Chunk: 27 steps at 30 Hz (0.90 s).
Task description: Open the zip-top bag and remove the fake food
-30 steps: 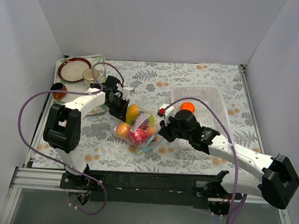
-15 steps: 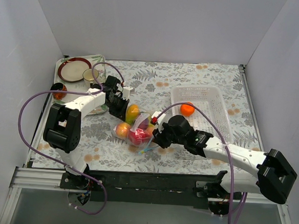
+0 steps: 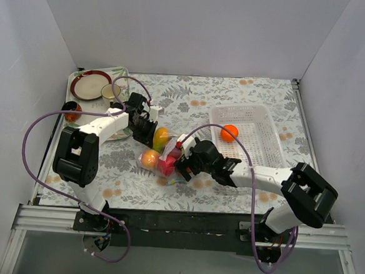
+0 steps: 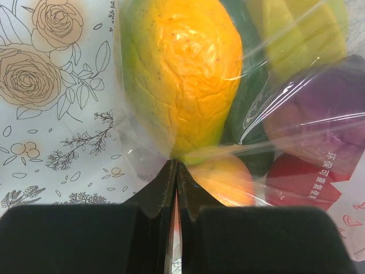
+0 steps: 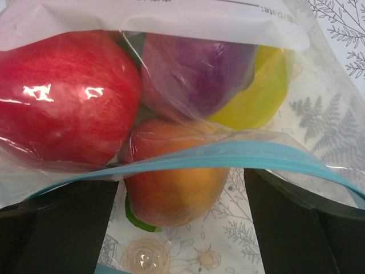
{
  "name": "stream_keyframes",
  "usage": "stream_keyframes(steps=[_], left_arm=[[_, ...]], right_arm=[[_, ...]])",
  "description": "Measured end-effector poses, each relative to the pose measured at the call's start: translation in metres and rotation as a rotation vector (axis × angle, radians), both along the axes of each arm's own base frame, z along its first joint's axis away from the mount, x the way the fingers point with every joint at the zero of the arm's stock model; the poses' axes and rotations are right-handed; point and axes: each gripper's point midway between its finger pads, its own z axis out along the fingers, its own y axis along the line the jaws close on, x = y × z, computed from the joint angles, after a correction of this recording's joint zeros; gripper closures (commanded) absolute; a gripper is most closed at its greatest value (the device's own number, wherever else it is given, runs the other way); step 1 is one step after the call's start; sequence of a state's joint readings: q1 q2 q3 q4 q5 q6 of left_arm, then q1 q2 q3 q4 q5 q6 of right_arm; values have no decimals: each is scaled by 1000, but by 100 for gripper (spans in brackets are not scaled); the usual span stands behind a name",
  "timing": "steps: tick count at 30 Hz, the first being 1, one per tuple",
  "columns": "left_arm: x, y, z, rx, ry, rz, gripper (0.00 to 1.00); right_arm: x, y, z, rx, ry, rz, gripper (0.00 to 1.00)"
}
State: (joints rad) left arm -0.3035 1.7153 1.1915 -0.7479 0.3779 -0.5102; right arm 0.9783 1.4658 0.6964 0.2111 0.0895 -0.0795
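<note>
Most of the fake food (image 3: 151, 158) sits inside the bag (image 3: 169, 150), which lies on the tabletop (image 3: 204, 101) just left of the basket (image 3: 268, 127); one orange piece (image 3: 229, 133) lies in the basket. Your left fingers (image 4: 171, 178) are pressed together, pinching the bag's clear film; your right fingers (image 5: 57, 228) are spread, with the blue zip strip (image 5: 228, 154) running between them
</note>
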Motion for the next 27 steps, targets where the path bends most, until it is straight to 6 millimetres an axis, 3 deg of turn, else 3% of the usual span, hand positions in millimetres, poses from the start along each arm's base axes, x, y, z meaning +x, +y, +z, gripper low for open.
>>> stream_keyframes(steps=[5, 7, 8, 10, 11, 14, 17, 23, 27], left_arm=[[0, 0, 0, 0, 0, 0, 100], [0, 0, 0, 1, 0, 0, 100], [0, 0, 0, 1, 0, 0, 100], [0, 0, 0, 2, -1, 0, 100], [0, 0, 0, 4, -1, 0, 100], [2, 3, -1, 22, -10, 7, 100], [5, 7, -1, 40, -36, 14, 100], [12, 10, 10, 59, -65, 15, 100], [21, 12, 16, 72, -99, 19, 100]], right_arm=[[4, 7, -5, 3, -4, 7, 2], [3, 9, -8, 5, 2, 16, 10], [2, 10, -9, 5, 7, 22, 24], [0, 11, -10, 6, 15, 31, 38], [-1, 12, -9, 10, 18, 36, 52], [-4, 10, -4, 18, 27, 41, 75], [-12, 7, 20, 57, 21, 59, 91], [-22, 0, 92, 189, -58, 83, 91], [-29, -16, 114, 217, -72, 62, 99]])
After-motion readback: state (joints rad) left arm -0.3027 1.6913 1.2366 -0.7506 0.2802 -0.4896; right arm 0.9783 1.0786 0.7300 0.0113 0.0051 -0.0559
